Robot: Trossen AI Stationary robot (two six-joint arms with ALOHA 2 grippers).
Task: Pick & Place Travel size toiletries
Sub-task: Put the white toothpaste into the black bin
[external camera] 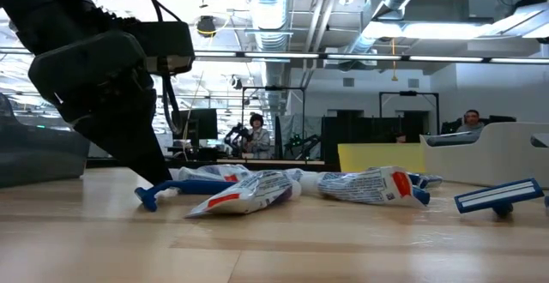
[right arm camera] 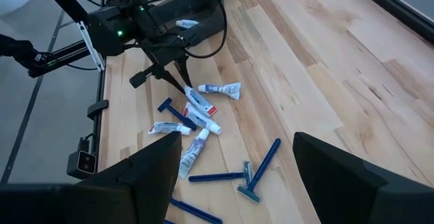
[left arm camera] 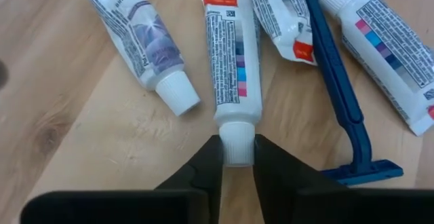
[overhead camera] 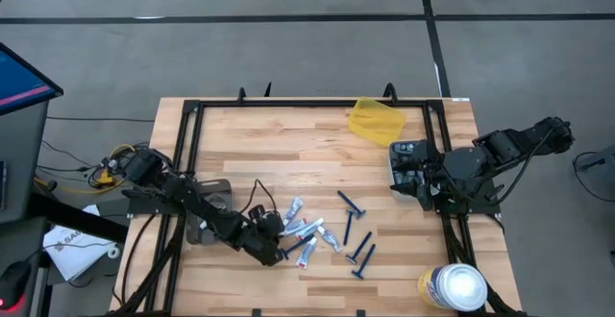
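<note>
Several white-and-blue squeeze tubes [overhead camera: 306, 231] and dark-blue razors [overhead camera: 357, 250] lie loose on the wooden table [overhead camera: 288, 144], near its front middle. My left gripper [left arm camera: 237, 157] is down among them, shut on the cap of one tube [left arm camera: 234, 68]; that tube lies flat with a razor [left arm camera: 342, 95] beside it. My right gripper [right arm camera: 237, 149] hangs open above the table's right side, its fingers wide apart and nothing between them. My left gripper pinches the tube's white screw cap [left arm camera: 237, 137] between its two fingertips, one on each side of the cap. The fingers slant down from the table's left and run in line with the tube. The tube lies flat on the wood.
A yellow bin stands at the far right of the table. A large white-lidded canister [overhead camera: 454, 286] stands at the near right corner. A black frame [overhead camera: 187, 154] edges the table. Bare wood stretches across the far half.
</note>
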